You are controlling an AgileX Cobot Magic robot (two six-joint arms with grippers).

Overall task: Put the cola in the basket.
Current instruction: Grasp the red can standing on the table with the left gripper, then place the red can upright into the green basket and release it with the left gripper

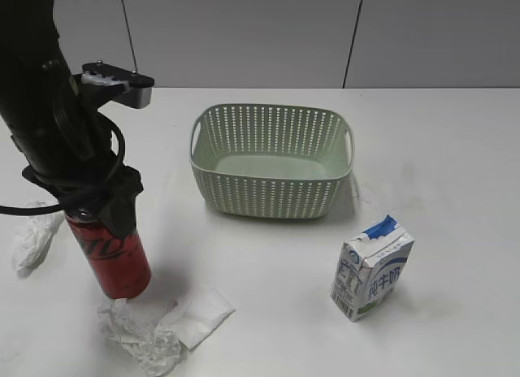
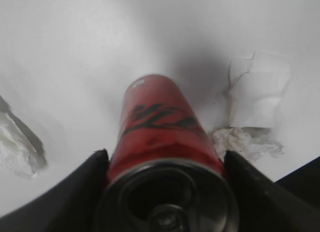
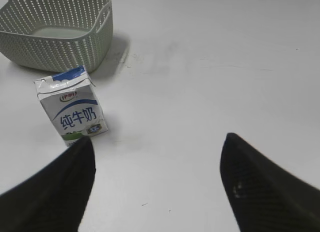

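Because the tall slim red metal cola can (image 1: 114, 262) looks rigid yet slick, the left pincer (image 2: 165, 164) clamps its upper body; the right pincer (image 3: 157, 164) is spread, holding nothing.

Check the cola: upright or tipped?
Slightly tilted, not tipped: the cola leans top-left, base by the table, with the left gripper around its top.

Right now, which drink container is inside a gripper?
The red cola can, clamped by the left gripper; the milk carton stands free.
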